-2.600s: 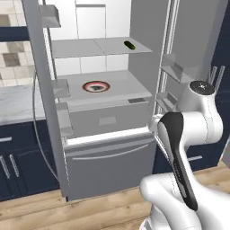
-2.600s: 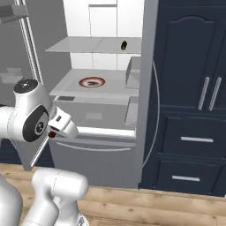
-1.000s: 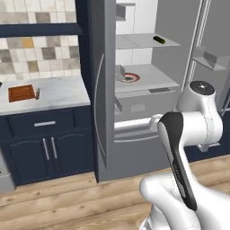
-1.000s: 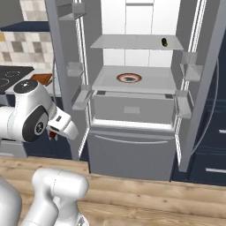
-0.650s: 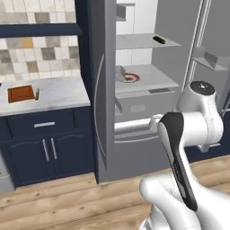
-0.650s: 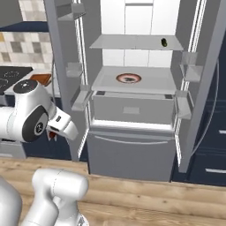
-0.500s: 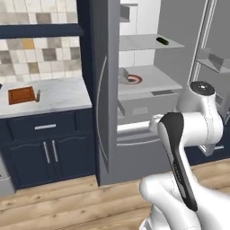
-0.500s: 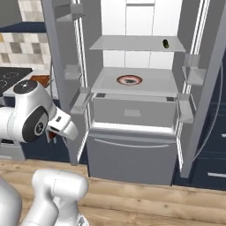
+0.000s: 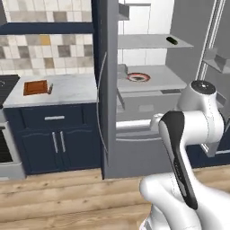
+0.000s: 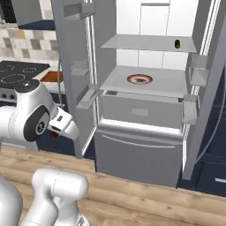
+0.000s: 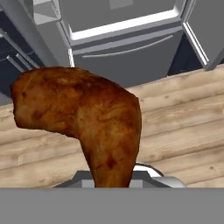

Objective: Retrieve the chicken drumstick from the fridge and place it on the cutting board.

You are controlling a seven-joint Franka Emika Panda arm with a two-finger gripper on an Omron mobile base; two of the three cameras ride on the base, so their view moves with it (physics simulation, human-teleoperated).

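Observation:
The chicken drumstick, reddish-brown and lumpy, rises large in the middle of the hand view with the wooden floor behind it. My gripper is shut on it, held low and to the left in front of the fridge, whose doors stand open. In the right base view the drumstick shows as a small red speck at the fingertips. The cutting board lies on the pale counter left of the fridge, and its edge peeks out behind the left fridge door.
A red-rimmed plate sits on the fridge's middle shelf and a small dark green vegetable on the shelf above. The open left fridge door stands between fridge and counter. Dark blue cabinets are below the counter, and the black stovetop is at far left.
The whole scene has shifted: the base has moved left from the fridge, bringing the counter and cutting board into view. The gripper stays shut on the drumstick.

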